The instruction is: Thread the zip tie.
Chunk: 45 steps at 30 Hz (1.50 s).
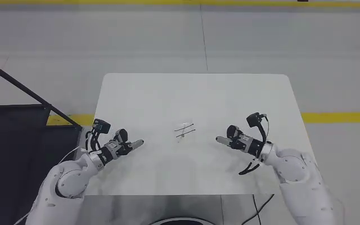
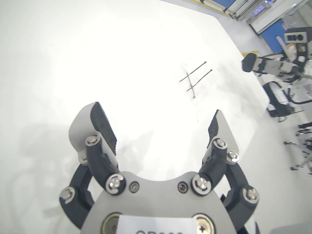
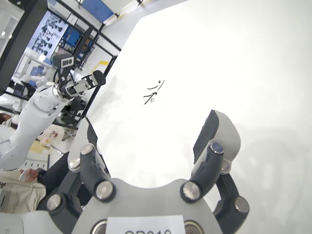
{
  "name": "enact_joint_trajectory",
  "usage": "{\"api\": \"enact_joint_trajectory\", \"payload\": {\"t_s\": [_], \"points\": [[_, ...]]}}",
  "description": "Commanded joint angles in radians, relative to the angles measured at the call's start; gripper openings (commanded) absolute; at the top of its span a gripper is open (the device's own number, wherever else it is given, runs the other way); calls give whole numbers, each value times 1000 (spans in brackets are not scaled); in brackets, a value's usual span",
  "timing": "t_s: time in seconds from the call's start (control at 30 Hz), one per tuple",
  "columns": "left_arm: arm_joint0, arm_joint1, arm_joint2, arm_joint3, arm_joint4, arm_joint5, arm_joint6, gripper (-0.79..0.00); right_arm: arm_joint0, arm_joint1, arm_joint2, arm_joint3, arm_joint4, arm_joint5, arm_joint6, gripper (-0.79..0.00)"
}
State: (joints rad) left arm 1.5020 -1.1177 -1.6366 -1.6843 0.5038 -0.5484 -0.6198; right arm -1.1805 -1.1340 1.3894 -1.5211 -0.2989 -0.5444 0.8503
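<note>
Thin black zip ties (image 1: 184, 131) lie crossed near the middle of the white table (image 1: 169, 95), two roughly parallel and a third across them. They also appear as zip ties (image 2: 195, 76) in the left wrist view and zip ties (image 3: 154, 91) in the right wrist view. My left gripper (image 1: 130, 145) hovers over the table's front left part, well to the left of the ties, open and holding nothing (image 2: 158, 125). My right gripper (image 1: 224, 139) is at the front right, pointing toward the ties, open and holding nothing (image 3: 151, 132).
A black metal frame (image 1: 28, 93) and a dark panel stand off the table's left side. A black cable (image 1: 252, 163) hangs from the right arm near the table's front edge. Yellow floor tape (image 1: 332, 117) runs beyond the table's right edge.
</note>
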Motion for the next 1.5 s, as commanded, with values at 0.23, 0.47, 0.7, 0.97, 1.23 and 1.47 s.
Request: {"api": "enact_joint_trajectory", "payload": {"t_s": [0.23, 0.47, 0.7, 0.97, 1.23, 1.47], "points": [[-93, 16, 26, 94, -252, -2, -235, 0, 301, -26, -180, 318, 298, 10, 314, 0], [-120, 23, 40, 115, -291, 9, -248, 0, 431, -57, -294, 484, 334, 32, 333, 0], [-119, 25, 47, 110, -291, 15, -242, 0, 493, -83, -374, 570, 307, 37, 279, -52], [-119, 25, 47, 110, -291, 15, -242, 0, 537, -106, -436, 618, 284, 71, 243, -219], [-119, 25, 47, 110, -291, 15, -242, 0, 569, -123, -476, 656, 275, 98, 221, -409], [-119, 25, 47, 110, -291, 15, -242, 0, 587, -133, -497, 679, 271, 111, 220, -496]]}}
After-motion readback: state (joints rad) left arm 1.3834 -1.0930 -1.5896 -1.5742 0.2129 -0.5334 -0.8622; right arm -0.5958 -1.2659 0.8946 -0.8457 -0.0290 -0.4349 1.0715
